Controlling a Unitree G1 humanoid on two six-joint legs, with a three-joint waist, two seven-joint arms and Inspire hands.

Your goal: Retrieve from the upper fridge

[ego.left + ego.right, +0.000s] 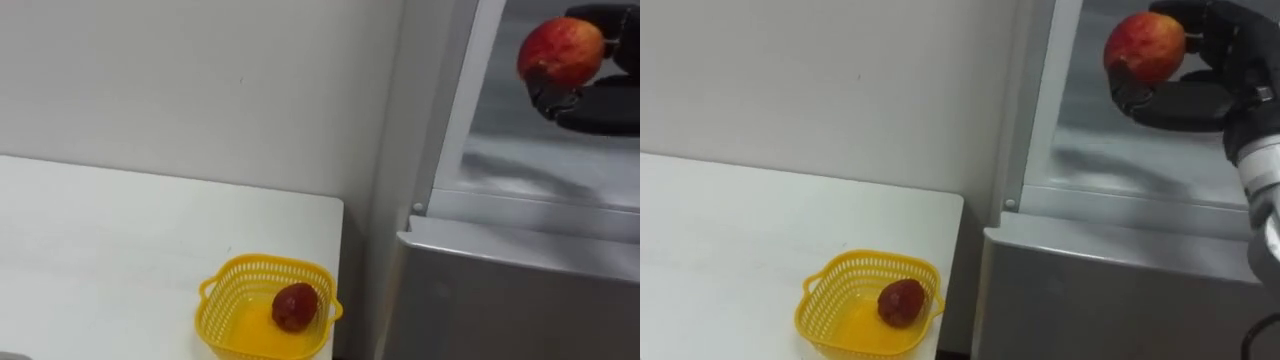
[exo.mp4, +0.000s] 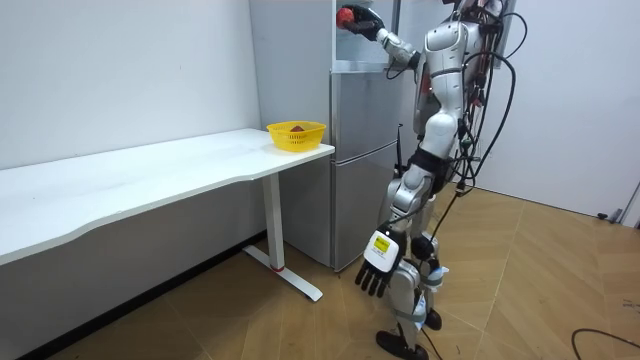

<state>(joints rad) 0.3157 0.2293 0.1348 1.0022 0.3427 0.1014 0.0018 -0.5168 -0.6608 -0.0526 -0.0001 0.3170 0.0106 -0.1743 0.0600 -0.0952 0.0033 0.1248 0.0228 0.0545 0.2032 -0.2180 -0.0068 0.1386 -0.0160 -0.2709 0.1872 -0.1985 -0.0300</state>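
A red-yellow apple (image 1: 560, 50) is held up in front of the open upper fridge compartment (image 1: 560, 165), at the top right of the eye views. My right hand (image 1: 600, 105) is shut on it, dark fingers curled under and behind the fruit. In the room view I stand facing the grey fridge (image 2: 360, 160) with my right arm raised to its top section, where the apple (image 2: 346, 15) shows red. My left hand (image 2: 380, 270) hangs low beside my leg with straight fingers and holds nothing.
A yellow mesh basket (image 1: 215, 290) with a dark red fruit (image 1: 295, 306) in it sits at the near right corner of the white table (image 1: 100, 240), just left of the fridge. The shut lower fridge door (image 1: 520, 290) is below the hand.
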